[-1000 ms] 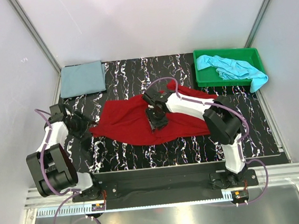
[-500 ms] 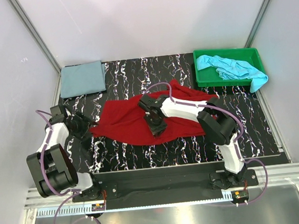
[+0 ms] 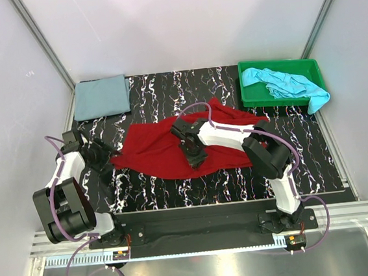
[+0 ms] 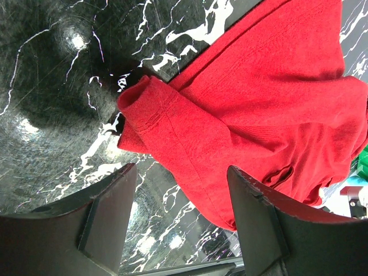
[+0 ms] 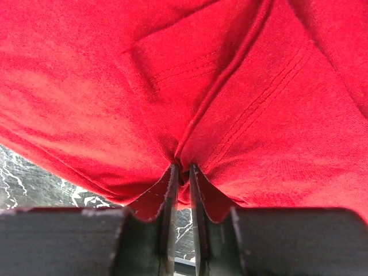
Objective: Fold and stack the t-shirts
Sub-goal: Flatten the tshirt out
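Note:
The deep red t-shirt (image 3: 152,151) lies spread and rumpled across the middle of the black marbled table (image 3: 176,191). My right gripper (image 3: 195,155) is down on its near middle, and in the right wrist view the jaws (image 5: 183,168) are shut on a pinched fold of the red cloth (image 5: 172,75). My left gripper (image 3: 104,160) hovers open at the shirt's left corner. In the left wrist view a rolled sleeve end (image 4: 146,106) lies just ahead of the left gripper (image 4: 181,172). The grey-blue t-shirt (image 3: 102,97) lies folded at the back left. The turquoise t-shirt (image 3: 283,83) is bunched in the tray.
A green plastic tray (image 3: 275,64) stands at the back right, with the turquoise cloth hanging over its right corner. White walls close in the table on three sides. Both arm bases sit on the rail at the near edge.
The right gripper moved down and a little nearer on the red shirt and its jaws closed onto a fold of cloth. The left arm has not moved.

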Available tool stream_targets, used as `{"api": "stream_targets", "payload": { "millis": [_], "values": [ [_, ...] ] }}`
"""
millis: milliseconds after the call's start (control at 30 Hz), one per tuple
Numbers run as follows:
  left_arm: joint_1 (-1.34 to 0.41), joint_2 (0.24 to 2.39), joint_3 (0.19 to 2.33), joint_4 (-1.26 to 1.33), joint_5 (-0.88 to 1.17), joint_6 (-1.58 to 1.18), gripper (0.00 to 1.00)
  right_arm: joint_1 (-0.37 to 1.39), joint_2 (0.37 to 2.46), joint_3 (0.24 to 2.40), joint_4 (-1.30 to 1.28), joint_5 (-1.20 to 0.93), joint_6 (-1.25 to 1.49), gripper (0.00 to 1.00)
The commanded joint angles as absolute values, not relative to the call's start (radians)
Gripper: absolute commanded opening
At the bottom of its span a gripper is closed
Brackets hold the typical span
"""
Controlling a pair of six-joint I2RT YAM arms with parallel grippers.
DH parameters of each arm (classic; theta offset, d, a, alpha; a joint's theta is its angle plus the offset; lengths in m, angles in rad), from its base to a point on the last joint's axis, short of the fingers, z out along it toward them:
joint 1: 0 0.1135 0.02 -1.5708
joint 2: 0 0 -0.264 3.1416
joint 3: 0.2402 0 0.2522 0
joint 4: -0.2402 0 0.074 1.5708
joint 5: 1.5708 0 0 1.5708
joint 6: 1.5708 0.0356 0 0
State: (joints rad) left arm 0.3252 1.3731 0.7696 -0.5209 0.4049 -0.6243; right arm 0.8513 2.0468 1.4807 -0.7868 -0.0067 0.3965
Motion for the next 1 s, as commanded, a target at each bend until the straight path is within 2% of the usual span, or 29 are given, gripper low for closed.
{"api": "stream_targets", "payload": {
  "millis": [0,233,333,467,700,800,833,967],
  "values": [
    [0.331,1.341,0.776,-0.488,0.428,-0.604,0.68,0.859,2.01,1.474,-0.798,0.064,0.384,0.19],
    [0.33,1.344,0.775,-0.489,0.43,-0.601,0.69,0.859,1.982,1.473,-0.81,0.071,0.382,0.19],
    [0.33,1.345,0.776,-0.488,0.426,-0.598,0.69,0.857,1.979,1.473,-0.811,0.063,0.376,0.27],
    [0.33,1.342,0.776,-0.488,0.426,-0.6,0.69,0.856,1.967,1.467,-0.813,0.058,0.376,0.27],
    [0.33,1.332,0.772,-0.489,0.422,-0.597,0.69,0.857,1.944,1.451,-0.815,0.063,0.364,0.2],
    [0.33,1.328,0.773,-0.489,0.419,-0.6,0.71,0.856,1.954,1.457,-0.813,0.048,0.347,0.07],
    [0.33,1.328,0.773,-0.491,0.416,-0.6,0.71,0.856,1.957,1.463,-0.813,0.04,0.344,0.0],
    [0.33,1.333,0.787,-0.503,0.397,-0.6,0.74,0.854,1.947,1.459,-0.811,0.046,0.353,0.0]
  ]
}}
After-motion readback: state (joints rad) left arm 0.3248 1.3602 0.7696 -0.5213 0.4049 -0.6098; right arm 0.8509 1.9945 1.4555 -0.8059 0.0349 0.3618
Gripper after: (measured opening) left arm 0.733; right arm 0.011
